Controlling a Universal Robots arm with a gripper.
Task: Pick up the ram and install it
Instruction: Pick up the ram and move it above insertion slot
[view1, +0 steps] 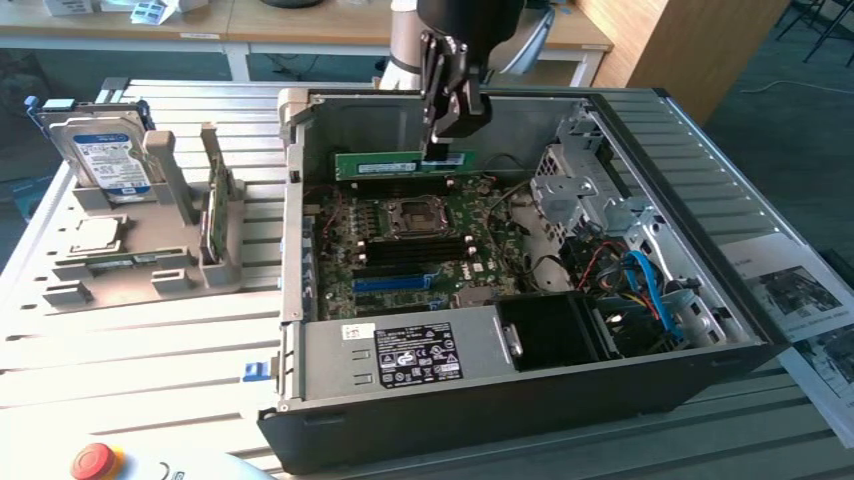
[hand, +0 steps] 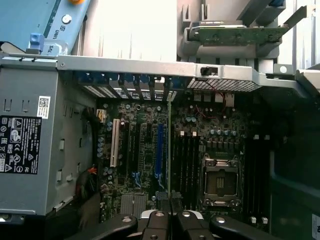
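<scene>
Hanging inside the open PC case (view1: 507, 410), above its mobo (view1: 461, 215), the ram (view1: 394, 163) is held on edge, pinched near 1 end in the jaws of the gripper (view1: 438, 152). Risk: off-centre grip may let it tilt, so it could miss or jam in the slots (view1: 414, 258).
</scene>
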